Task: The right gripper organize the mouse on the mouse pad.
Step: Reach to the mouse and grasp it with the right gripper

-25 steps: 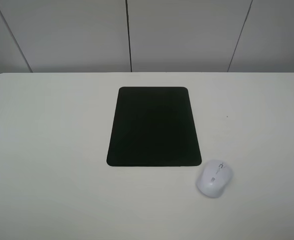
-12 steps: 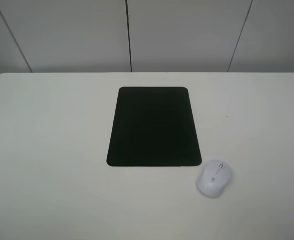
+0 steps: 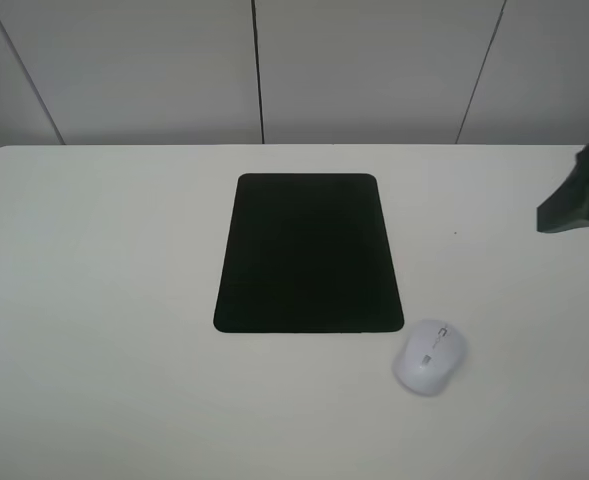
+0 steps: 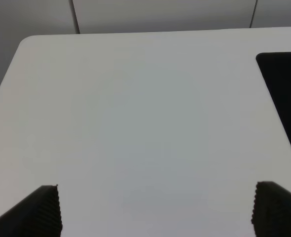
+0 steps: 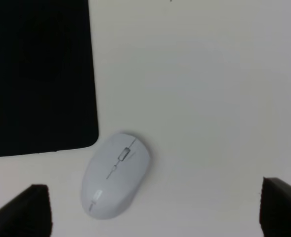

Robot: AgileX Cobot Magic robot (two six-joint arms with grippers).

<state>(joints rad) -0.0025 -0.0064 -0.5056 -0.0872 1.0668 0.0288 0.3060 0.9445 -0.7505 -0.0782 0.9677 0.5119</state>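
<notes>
- The mouse (image 3: 429, 357) is seen lying on the desk (image 3: 104, 300), just beside the near right corner of the mouse pad (image 3: 309, 253). A narrow gap is shown between them in the right wrist view.
- The mouse pad is laid flat near the middle of the desk.
- The right end effector (image 5: 152, 185) is held wide open above the desk, and nothing is gripped. Its fingers (image 5: 26, 212) are seen to either side of the mouse, clear of it.
- A dark part of the right arm (image 3: 579, 192) is seen at the right edge of the high view, well apart from the mouse.
- The left end effector (image 4: 156, 185) is spread wide over the desk, and nothing is held.
</notes>
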